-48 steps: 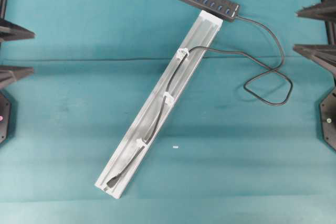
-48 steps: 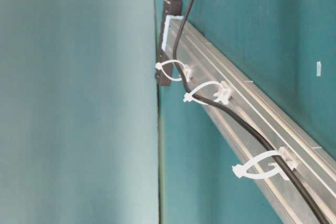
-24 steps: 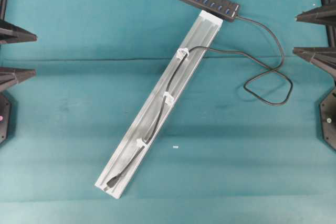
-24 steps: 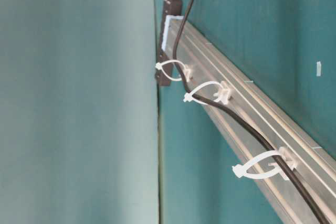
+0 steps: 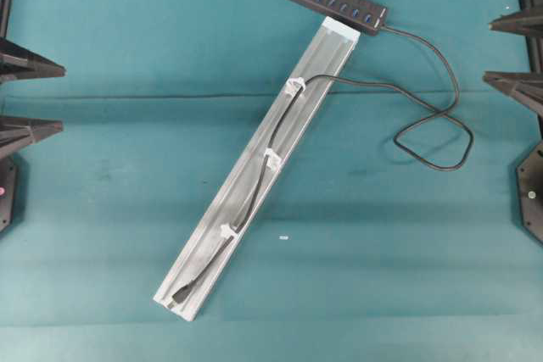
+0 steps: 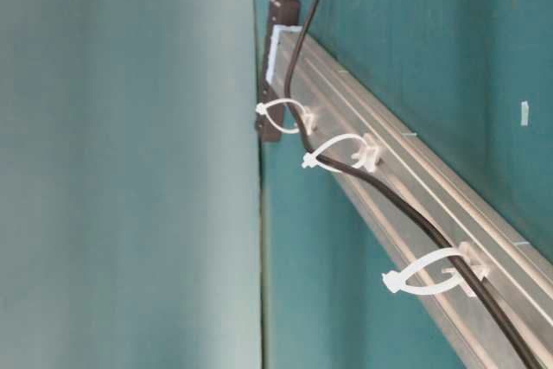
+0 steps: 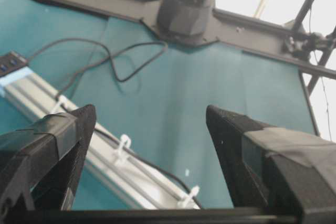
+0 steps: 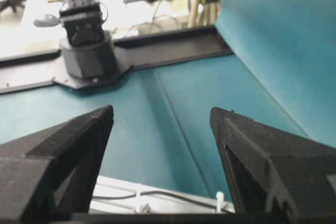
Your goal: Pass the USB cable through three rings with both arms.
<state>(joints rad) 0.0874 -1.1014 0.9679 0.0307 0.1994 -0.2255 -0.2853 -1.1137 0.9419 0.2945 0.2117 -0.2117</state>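
The black USB cable (image 5: 424, 95) leaves the black hub (image 5: 337, 2), loops on the cloth at the right, and runs down the silver rail (image 5: 327, 52). It passes through all three white rings (image 5: 294, 86), (image 5: 273, 157), (image 5: 227, 231). Its plug (image 5: 182, 292) lies at the rail's near end. The table-level view shows the cable (image 6: 389, 200) inside each ring (image 6: 333, 151). My left gripper (image 5: 62, 98) is open and empty at the left edge. My right gripper (image 5: 487, 51) is open and empty at the right edge. Both are far from the rail.
A teal cloth (image 5: 127, 209) covers the table. A small white scrap (image 5: 283, 237) lies right of the rail. The left wrist view shows the rail (image 7: 31, 95) and the opposite arm's base (image 7: 186, 9). The right wrist view shows the rail (image 8: 157, 203) below the jaws.
The left gripper has shifted slightly inward and toward the front. The right gripper has drawn back slightly toward the right edge. Cable, rings and rail have not moved.
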